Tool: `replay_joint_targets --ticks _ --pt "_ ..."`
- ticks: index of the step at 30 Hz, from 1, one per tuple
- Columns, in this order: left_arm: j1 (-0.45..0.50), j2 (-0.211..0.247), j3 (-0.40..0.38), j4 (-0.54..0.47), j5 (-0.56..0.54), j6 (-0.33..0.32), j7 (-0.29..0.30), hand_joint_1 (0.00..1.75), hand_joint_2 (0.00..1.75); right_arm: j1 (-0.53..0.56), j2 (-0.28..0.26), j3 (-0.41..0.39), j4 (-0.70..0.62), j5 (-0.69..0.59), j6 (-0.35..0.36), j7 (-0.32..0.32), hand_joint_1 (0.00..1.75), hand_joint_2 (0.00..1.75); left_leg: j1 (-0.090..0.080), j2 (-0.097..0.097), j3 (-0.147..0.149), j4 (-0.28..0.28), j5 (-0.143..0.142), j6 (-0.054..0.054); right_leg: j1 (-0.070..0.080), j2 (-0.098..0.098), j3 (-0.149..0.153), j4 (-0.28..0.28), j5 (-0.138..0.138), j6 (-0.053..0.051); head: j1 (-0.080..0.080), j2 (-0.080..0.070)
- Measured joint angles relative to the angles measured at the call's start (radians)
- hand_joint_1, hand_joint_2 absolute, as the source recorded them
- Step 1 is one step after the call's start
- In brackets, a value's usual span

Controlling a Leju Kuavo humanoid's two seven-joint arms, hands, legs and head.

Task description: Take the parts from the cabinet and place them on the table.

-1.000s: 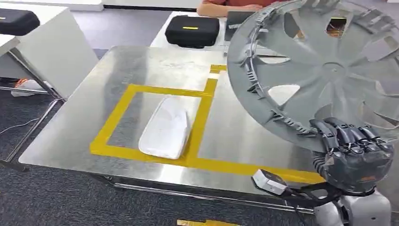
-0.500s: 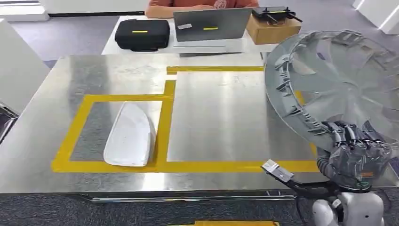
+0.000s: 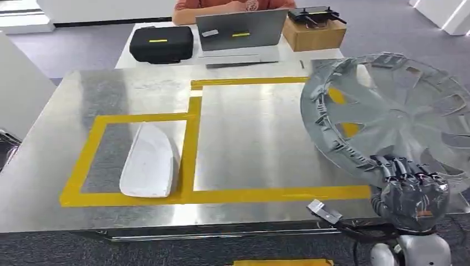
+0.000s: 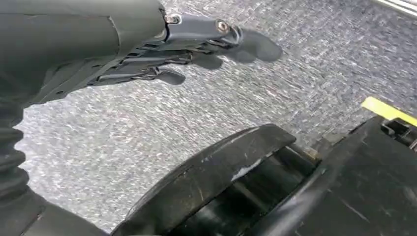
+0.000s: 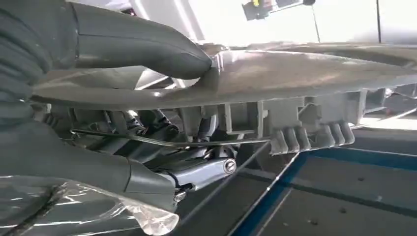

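The right hand (image 3: 413, 191) grips the wheel cover (image 3: 388, 113) by its rim, above the tabletop's (image 3: 249, 138) right edge. Lower it flat inside the yellow tape (image 3: 191, 147), well apart from the white part (image 3: 149, 160). The left hand (image 4: 162, 54) hangs with nothing in it, fingers loosely apart.

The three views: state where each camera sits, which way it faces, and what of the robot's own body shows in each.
Head view: high on the body, looking forward and down at the steel table; the right hand grips the wheel cover.
Left wrist view: behind the left hand, which hangs empty over grey carpet.
Right wrist view: behind the right hand, thumb on the wheel cover's rim.
Shared: head and right wrist views both show that grip.
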Motion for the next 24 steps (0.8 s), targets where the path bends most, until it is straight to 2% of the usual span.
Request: replay_joint_targets --ticks 1,2,3,5,6,7,8,11,12,13,14,16,17,24 --pt "0.0 0.0 0.0 0.0 0.0 0.0 0.0 0.0 1.75 0.002 0.0 -0.002 0.0 0.0 0.0 -0.002 1.75 1.75 -0.003 -0.001 0.001 0.002 -0.004 0.006 -0.003 0.001 0.0 -0.001 0.002 0.002 -0.003 0.0" --pt "0.0 0.0 0.0 0.0 0.0 0.0 0.0 0.0 1.75 0.002 0.0 -0.002 0.001 0.0 0.0 -0.003 1.75 1.75 -0.004 0.0 0.001 0.001 0.0 0.027 -0.003 0.004 -0.001 -0.001 0.003 0.0 -0.002 0.0" --pt "-0.001 0.0 0.0 0.0 0.0 0.0 0.0 0.0 1.75 0.004 0.003 -0.003 0.006 0.0 0.0 -0.008 1.75 1.75 -0.007 0.001 0.003 0.001 -0.001 0.054 -0.003 0.007 0.0 -0.001 0.003 0.0 -0.007 0.0" --pt "-0.001 -0.002 0.0 0.0 0.004 0.0 0.001 0.0 1.75 0.006 0.003 -0.01 0.008 0.0 0.0 -0.015 1.75 1.75 -0.009 0.001 0.003 0.0 0.0 0.084 -0.002 0.009 0.0 -0.001 0.002 -0.001 -0.008 0.0" --pt "0.001 -0.002 -0.002 0.0 0.016 -0.002 0.003 0.0 1.75 0.006 0.003 -0.012 0.009 0.0 0.0 -0.015 1.75 1.75 -0.009 0.002 0.003 0.0 -0.001 0.095 -0.002 0.01 0.0 -0.001 0.001 -0.002 -0.008 0.0" --pt "0.004 -0.002 -0.012 -0.003 0.04 -0.003 0.006 0.0 1.75 0.009 0.003 -0.014 0.01 0.0 0.0 -0.016 1.75 1.75 -0.01 0.002 0.003 0.0 -0.001 0.101 -0.001 0.01 0.0 -0.001 -0.001 -0.007 -0.008 0.0" --pt "0.005 -0.002 -0.023 -0.005 0.054 -0.003 0.007 0.0 1.75 0.011 0.003 -0.015 0.014 0.0 0.0 -0.02 1.75 1.75 -0.01 0.002 0.003 0.0 -0.001 0.102 0.0 0.01 0.001 -0.001 -0.001 -0.009 -0.008 0.0" --pt "0.004 -0.002 -0.047 -0.005 0.064 -0.002 0.01 0.0 1.75 0.012 0.003 -0.016 0.032 0.0 0.0 -0.04 1.75 1.75 -0.009 0.002 0.004 -0.001 0.0 0.1 0.004 0.01 0.002 0.0 -0.003 -0.013 -0.008 0.0" --pt "0.004 -0.002 -0.048 -0.005 0.064 -0.002 0.011 0.0 1.75 0.012 0.003 -0.017 0.042 0.0 0.0 -0.051 1.75 1.75 -0.009 0.002 0.004 -0.002 0.001 0.097 0.005 0.01 0.002 0.0 -0.004 -0.015 -0.008 0.0" --pt "0.004 -0.002 -0.05 -0.005 0.064 -0.002 0.011 0.0 1.75 0.012 0.003 -0.017 0.049 0.0 0.0 -0.06 1.75 1.75 -0.007 0.002 0.004 -0.003 0.002 0.086 0.006 0.01 0.002 0.0 -0.004 -0.015 -0.008 0.0" --pt "0.003 -0.002 -0.052 -0.005 0.064 -0.002 0.011 0.0 1.75 0.012 0.003 -0.017 0.061 0.0 0.0 -0.068 1.75 1.75 -0.006 0.002 0.005 -0.005 0.003 0.067 0.006 0.009 0.002 0.001 -0.004 -0.015 -0.008 0.0" --pt "0.003 -0.002 -0.054 -0.005 0.063 -0.002 0.011 0.0 1.75 0.012 0.003 -0.017 0.079 0.0 0.0 -0.086 1.75 1.75 -0.002 0.002 0.008 -0.012 0.004 0.014 0.006 0.008 0.002 0.001 -0.005 -0.015 -0.008 0.0" --pt "0.003 -0.002 -0.055 -0.005 0.062 -0.002 0.011 0.0 1.75 0.012 0.003 -0.017 0.088 0.0 0.0 -0.093 1.75 1.75 -0.001 0.002 0.009 -0.013 0.003 -0.003 0.005 0.008 0.002 0.001 -0.005 -0.015 -0.007 0.0" --pt "0.001 -0.002 -0.066 -0.005 0.058 -0.003 0.012 0.0 1.75 0.012 -0.007 0.0 0.137 0.001 0.0 -0.102 1.75 1.75 -0.005 0.002 0.009 -0.012 0.002 -0.003 0.0 0.008 0.005 0.0 -0.004 -0.014 -0.007 0.0"
